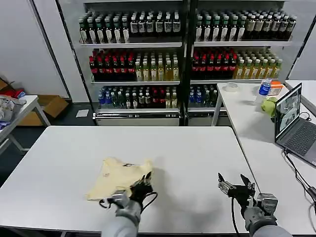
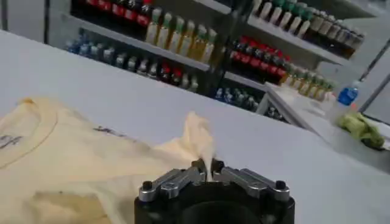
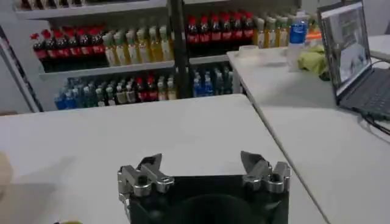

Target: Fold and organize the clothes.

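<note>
Left gripper (image 2: 208,165) pinched shut on raised corner of crumpled T-shirt (image 1: 114,178) at near-left of white table (image 1: 197,158); right gripper (image 1: 237,185) open, idle, well apart; fabric judged light, limp, best gripped at hems.

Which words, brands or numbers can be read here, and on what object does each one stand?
None can be read.
T-shirt: small dark print near its neck, too blurred.
Shelf bottles: labels too small.
Laptop: screen content too small.
</note>
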Controlling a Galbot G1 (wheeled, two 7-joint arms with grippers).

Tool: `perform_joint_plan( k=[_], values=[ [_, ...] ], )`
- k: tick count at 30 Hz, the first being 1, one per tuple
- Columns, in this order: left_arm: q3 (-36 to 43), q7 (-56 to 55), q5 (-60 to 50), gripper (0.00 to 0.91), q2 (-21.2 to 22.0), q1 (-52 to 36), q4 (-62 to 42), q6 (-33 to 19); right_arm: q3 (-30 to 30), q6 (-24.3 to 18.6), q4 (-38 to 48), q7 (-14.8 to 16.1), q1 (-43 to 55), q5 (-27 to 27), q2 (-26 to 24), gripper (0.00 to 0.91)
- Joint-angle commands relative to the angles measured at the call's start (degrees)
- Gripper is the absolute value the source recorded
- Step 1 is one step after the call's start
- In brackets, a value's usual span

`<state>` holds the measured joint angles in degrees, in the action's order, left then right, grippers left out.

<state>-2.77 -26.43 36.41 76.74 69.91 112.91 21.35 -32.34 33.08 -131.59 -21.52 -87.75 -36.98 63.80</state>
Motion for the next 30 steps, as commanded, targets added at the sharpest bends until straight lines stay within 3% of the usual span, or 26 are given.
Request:
perform_joint_plan(
  k=[1,2,3,7,13,16,20,24,28,30],
  values=[
    [7.7,-0.4,-3.6,0.131,6.1,-11.9,-10.8,0.7,0.2,0.0,0.3,0.1,0.3,0.2,0.0,0.907],
    [7.8,0.7,-4.2,0.292,6.2,-12.1,-11.2,1.4,0.3,0.0,0.4,0.1,0.6,0.2,-0.1,0.907],
    [7.7,2.5,-3.9,0.907,6.0,-11.7,-10.5,2.1,0.4,0.0,0.5,0.2,0.8,0.2,-0.2,0.907],
    [7.5,7.1,-1.9,0.907,4.3,-9.1,-4.4,2.0,0.5,0.0,0.8,0.6,1.6,0.2,-0.9,0.907],
    [0.5,12.7,20.2,0.907,0.9,-2.5,7.4,3.4,2.0,-0.4,1.7,1.0,4.2,0.0,-1.2,0.907],
    [-5.4,13.4,26.0,0.907,-1.7,1.1,12.5,3.7,3.7,-0.6,2.2,1.2,5.8,-0.1,-1.4,0.907],
    [-15.6,13.1,24.0,0.907,-6.2,7.8,16.8,3.3,6.6,-1.1,3.8,1.4,8.7,-0.2,-0.7,0.907],
    [-27.7,13.9,13.5,0.907,-9.9,14.4,17.3,1.3,11.5,-1.8,6.2,1.4,12.7,-0.4,1.3,0.907],
    [-35.0,14.2,11.5,0.907,-10.6,18.2,16.3,-0.6,15.2,-3.9,8.9,0.7,15.9,0.3,3.8,0.907],
    [-36.7,14.6,8.3,0.907,-10.7,19.3,15.8,-1.7,17.5,-3.9,9.9,0.9,17.0,3.3,4.7,0.907]
  ],
)
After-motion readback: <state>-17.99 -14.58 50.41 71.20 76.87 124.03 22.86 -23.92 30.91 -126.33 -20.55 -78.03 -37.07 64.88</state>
